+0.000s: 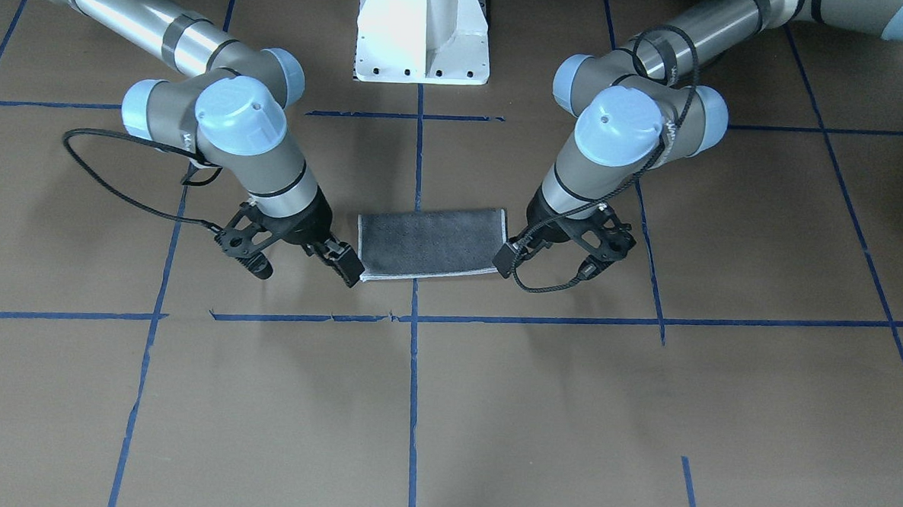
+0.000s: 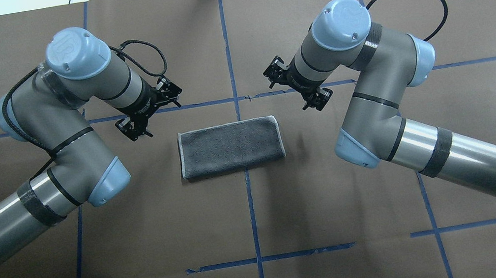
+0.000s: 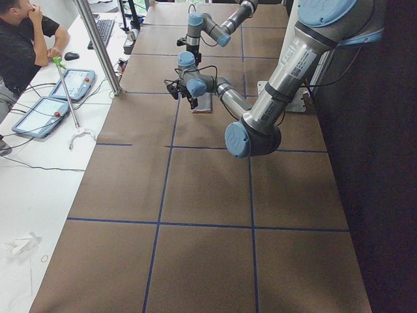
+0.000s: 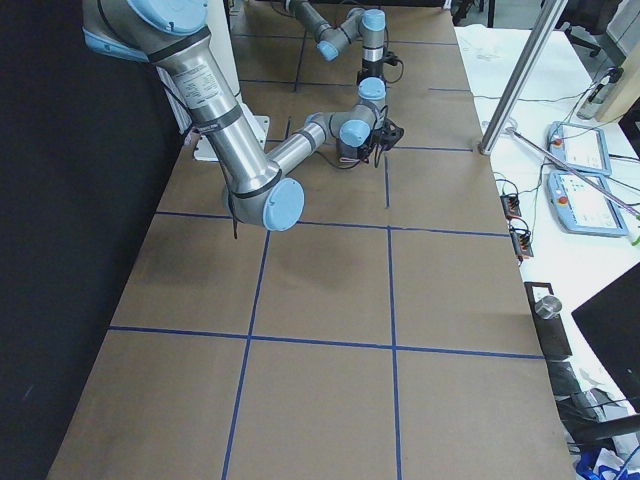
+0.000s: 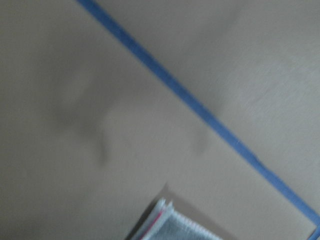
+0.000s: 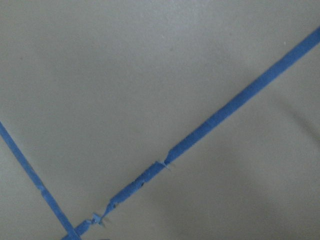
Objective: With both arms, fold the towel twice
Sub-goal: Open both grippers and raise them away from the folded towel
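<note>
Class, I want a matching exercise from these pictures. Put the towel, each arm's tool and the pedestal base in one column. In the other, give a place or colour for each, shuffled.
Column one:
A towel
B left tool
C right tool
D pedestal base

Column two:
1 white, top centre of the front-facing view
2 at the towel's end on that view's left
3 grey face up, lying flat
4 at the towel's end on that view's right

Pairs: A-3, B-4, C-2, D-1
</note>
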`<action>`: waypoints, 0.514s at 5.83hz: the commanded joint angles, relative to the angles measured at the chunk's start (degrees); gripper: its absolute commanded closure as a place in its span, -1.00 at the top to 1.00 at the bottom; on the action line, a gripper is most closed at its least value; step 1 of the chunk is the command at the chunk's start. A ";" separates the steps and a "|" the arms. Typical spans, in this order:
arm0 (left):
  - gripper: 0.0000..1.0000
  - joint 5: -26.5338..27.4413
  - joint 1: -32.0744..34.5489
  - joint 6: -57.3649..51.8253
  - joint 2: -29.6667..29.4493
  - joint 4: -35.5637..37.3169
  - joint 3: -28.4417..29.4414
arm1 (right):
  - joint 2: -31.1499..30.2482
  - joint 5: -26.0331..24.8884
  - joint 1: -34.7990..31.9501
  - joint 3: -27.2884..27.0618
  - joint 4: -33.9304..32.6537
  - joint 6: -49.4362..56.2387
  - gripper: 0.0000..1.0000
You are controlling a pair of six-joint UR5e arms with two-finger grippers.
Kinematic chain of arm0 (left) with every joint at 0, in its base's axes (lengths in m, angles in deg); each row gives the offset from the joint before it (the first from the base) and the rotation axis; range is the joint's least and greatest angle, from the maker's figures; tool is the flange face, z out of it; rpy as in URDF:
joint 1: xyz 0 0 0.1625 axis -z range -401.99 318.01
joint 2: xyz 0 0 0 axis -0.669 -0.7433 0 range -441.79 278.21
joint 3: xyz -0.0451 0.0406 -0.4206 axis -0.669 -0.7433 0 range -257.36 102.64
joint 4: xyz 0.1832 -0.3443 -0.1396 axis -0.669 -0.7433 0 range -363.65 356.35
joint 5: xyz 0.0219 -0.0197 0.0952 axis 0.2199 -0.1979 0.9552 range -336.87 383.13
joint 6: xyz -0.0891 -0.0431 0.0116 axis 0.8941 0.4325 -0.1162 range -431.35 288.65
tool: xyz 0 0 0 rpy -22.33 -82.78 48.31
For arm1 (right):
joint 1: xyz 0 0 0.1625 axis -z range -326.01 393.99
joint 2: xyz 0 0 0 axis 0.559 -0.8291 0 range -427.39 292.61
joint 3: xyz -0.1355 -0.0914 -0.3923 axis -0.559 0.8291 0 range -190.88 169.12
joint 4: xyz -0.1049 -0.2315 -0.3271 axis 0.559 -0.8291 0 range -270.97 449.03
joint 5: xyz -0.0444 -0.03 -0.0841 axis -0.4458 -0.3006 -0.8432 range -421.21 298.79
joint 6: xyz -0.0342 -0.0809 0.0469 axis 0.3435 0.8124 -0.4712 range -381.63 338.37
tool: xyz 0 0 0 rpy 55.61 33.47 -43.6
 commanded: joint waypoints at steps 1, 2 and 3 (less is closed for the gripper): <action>1.00 0.00 3.57 -9.44 1.02 -0.01 -1.01 | -4.80 0.49 -5.58 -4.79 -0.22 11.96 1.00; 1.00 0.00 3.68 -18.89 3.73 -1.93 -2.93 | -9.98 0.58 -7.35 -8.22 -0.30 21.00 1.00; 1.00 0.09 3.50 -22.21 4.54 -5.08 -3.03 | -12.90 1.71 -9.10 -8.86 -0.30 28.40 1.00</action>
